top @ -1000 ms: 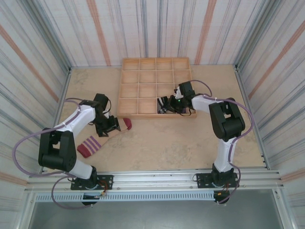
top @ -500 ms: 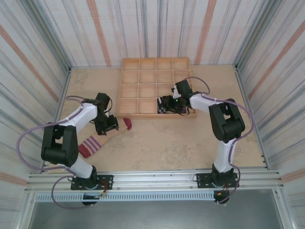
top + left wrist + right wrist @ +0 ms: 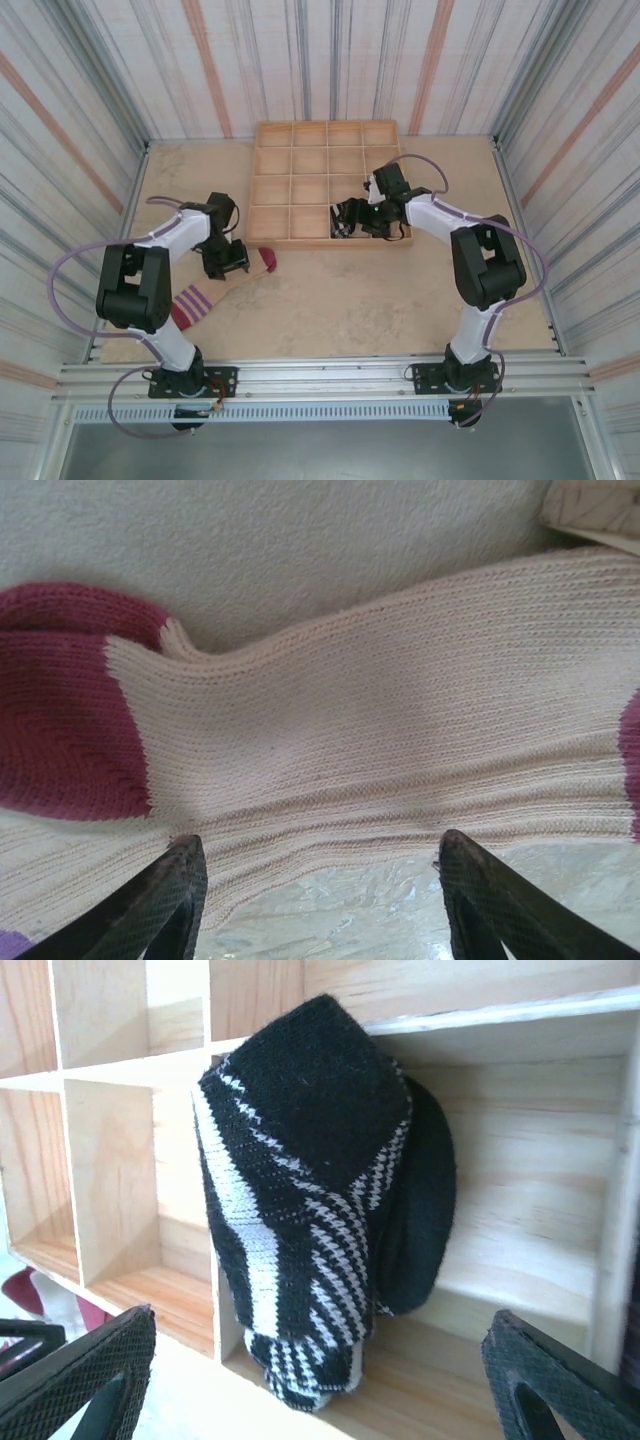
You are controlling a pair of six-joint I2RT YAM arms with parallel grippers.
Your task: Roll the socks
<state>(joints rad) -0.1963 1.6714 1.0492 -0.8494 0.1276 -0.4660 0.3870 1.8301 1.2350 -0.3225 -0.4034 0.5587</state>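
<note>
Left gripper has edged up the counter, open and empty over the flat beige sock; farther back, right gripper has opened wide, releasing the rolled striped sock in the tray's near row, 3rd compartment from left.

Right gripper jaws went from nearly closed to spread wide; fingers parted clear of striped sock, leaving it bundled loose in tray compartment. Right elbow swung outward toward right wall; wrist lifted slightly toward tray's far side. Left arm folded tighter: shoulder link moved up and right, forearm turned more crosswise. Left gripper crept slightly farther from base over beige sock.
</note>
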